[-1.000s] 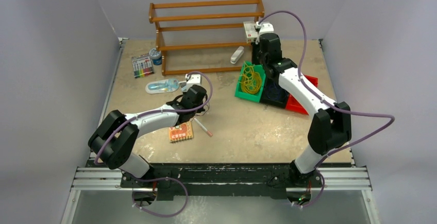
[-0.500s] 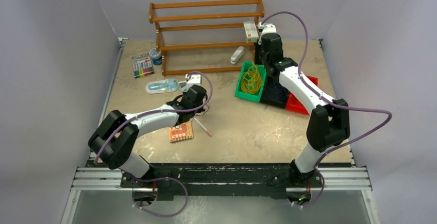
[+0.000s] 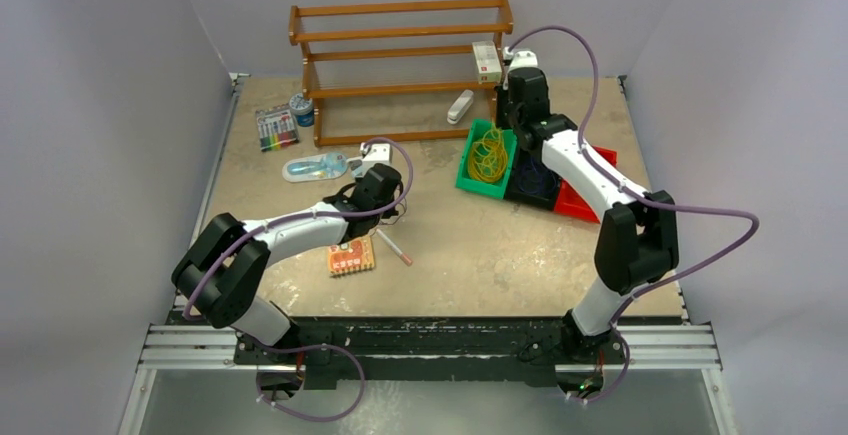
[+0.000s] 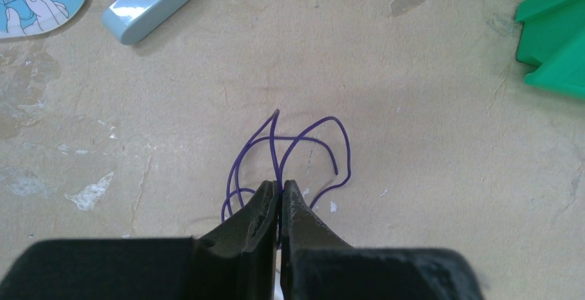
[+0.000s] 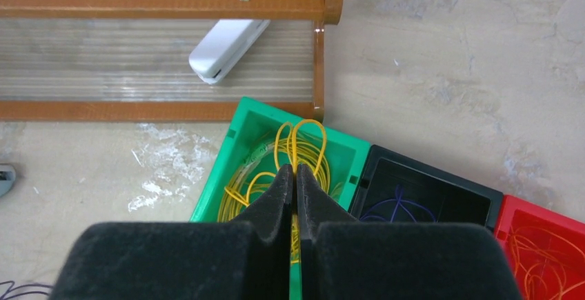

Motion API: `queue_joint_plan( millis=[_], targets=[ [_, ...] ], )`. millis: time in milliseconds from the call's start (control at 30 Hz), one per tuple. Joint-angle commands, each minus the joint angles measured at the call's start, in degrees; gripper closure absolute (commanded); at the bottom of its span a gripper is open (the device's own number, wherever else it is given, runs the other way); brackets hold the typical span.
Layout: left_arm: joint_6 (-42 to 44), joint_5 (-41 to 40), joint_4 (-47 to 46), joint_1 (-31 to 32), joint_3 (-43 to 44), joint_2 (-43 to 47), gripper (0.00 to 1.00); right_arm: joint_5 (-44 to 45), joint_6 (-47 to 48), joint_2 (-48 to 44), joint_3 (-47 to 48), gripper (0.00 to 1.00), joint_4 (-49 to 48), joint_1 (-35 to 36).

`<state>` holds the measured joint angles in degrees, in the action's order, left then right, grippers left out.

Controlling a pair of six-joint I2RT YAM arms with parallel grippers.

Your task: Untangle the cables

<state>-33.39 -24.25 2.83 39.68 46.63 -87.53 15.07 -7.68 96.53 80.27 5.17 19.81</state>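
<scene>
Left wrist: purple cable (image 4: 343,150) in pincer (image 4: 279,185)

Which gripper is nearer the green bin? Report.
Right. The right gripper hangs over the green bin, pinching yellow cable; the left gripper pinches purple cable far left of it.

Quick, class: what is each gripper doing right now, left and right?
Left gripper: closed, pinching the purple cable.
Right gripper: closed, holding the yellow cable.
</scene>
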Motion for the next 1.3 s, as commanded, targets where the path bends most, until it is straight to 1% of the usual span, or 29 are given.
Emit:
queue_joint_plan(
  millis=[0, 200, 433, 833, 1033, 1267],
  targets=[
    [0.6, -0.2, -0.5, -0.1, 2.4, -0.4, 1.0, -0.8, -0.4, 1.7, -1.6, 1.0, -2.3, -0.1],
    [0.7, -0.3, -0.4, -0.1, 2.7, -0.2, 1.0, -2.6, 0.0, 5.4, -2.3, 1.0, -3.6, -0.1],
    [0.8, -0.4, -0.1, -0.1, 3.0, -0.5, 1.0, -7.1, 0.5, 9.7, -1.7, 1.0, -4.0, -0.1],
    [0.9, -0.6, 0.0, -0.1, 2.8, -0.1, 1.0, -11.8, 0.8, 15.1, -0.2, 1.0, -0.7, -0.1],
    [0.8, -0.5, -0.1, 0.0, 2.8, -0.1, 1.0, -12.1, 0.7, 15.7, -0.9, 1.0, -0.5, -0.1],
    [0.8, -0.4, -0.2, 0.0, 2.9, -0.3, 1.0, -10.6, 1.0, 12.0, -1.9, 0.99, -2.1, -0.1]
  ],
)
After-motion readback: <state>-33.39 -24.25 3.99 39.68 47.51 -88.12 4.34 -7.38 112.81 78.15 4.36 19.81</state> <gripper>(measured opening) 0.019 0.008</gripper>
